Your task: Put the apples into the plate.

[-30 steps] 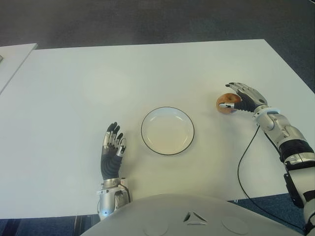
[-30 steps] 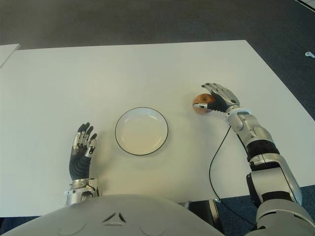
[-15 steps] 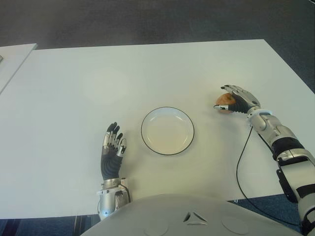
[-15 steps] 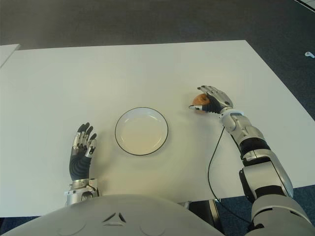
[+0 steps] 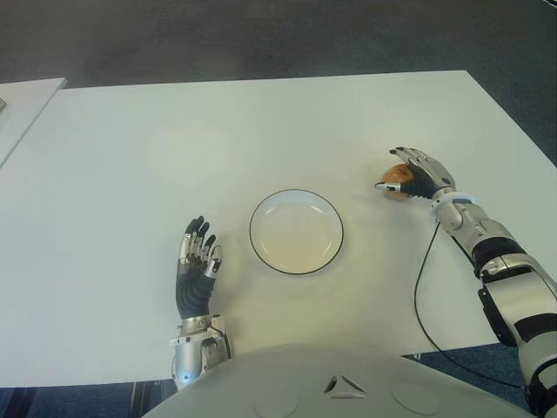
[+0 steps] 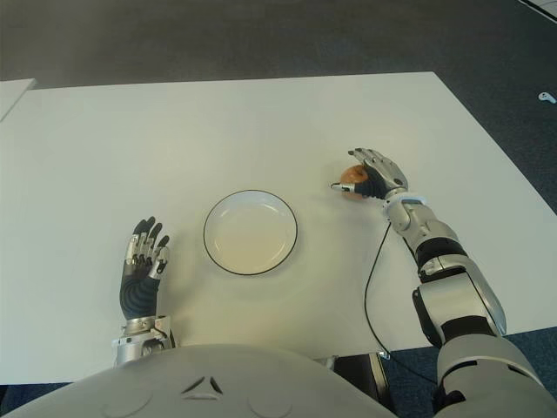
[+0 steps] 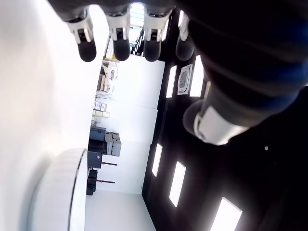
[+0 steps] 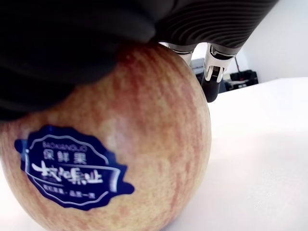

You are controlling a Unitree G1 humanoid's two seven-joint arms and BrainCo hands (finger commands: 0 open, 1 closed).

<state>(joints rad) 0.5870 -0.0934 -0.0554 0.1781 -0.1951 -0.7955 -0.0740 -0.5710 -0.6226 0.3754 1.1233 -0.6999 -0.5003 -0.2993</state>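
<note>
- Your apple (image 5: pixel 398 181) sits on the table (image 5: pixel 130 157), off to the right of the plate (image 5: pixel 296 232) and well apart from it.
- Your right hand (image 5: pixel 416 175) is placed around the apple from the right, palm beside its right side, as the right wrist view shows.
- The fingers (image 8: pixel 211 72) reach out past the apple's far side, and the thumb tip pokes out on the side toward the plate, so the fruit lies between the open thumb and fingers: you are not yet grasping the apple.
- In the right wrist view, the apple (image 8: pixel 110 144) fills most of the picture: red-streaked yellow skin and a dark blue sticker (image 8: pixel 72 168) with white lettering, facing the camera.
- Its underside looks to be at the table surface; it is not lifted clear.
- The plate is round, white, with a thin dark rim, and nothing is in it. It lies near the middle of the table in front of you.
- Your left hand (image 5: pixel 197 266) shows to the left of the plate, near the table's front edge, fingers (image 7: pixel 118 45) extended and loosely together, holding nothing.
- A black cable (image 5: pixel 422 287) runs along the table from the right wrist toward the front edge.
- Dark carpet (image 5: pixel 261 35) lies beyond the table's far edge.
</note>
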